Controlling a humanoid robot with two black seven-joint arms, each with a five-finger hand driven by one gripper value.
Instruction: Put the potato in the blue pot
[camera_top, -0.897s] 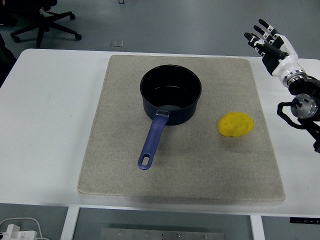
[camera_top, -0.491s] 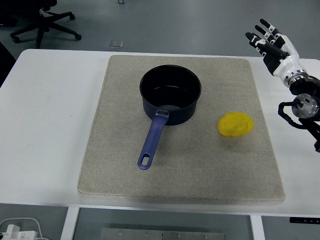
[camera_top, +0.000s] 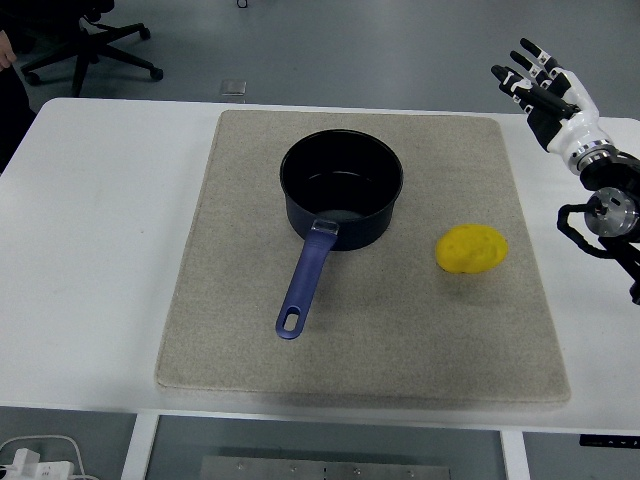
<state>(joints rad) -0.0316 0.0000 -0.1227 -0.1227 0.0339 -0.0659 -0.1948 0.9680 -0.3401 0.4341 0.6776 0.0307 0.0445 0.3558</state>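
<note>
— Where is the potato?
— The potato (camera_top: 472, 249) lies on the grey mat (camera_top: 400, 340), toward the worktop's (camera_top: 100, 250) right edge, just right of the blue pot (camera_top: 341, 187) and apart from it.
— And your robot hand?
— My right robot hand (camera_top: 542, 88) hovers over the far right corner, fingers spread, holding nothing.

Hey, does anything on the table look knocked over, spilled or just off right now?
Nothing stands out. The blue pot sits upright and empty on the mat, the potato lies beside it, apart, and the right hand hangs open past the mat's far right corner.
</note>
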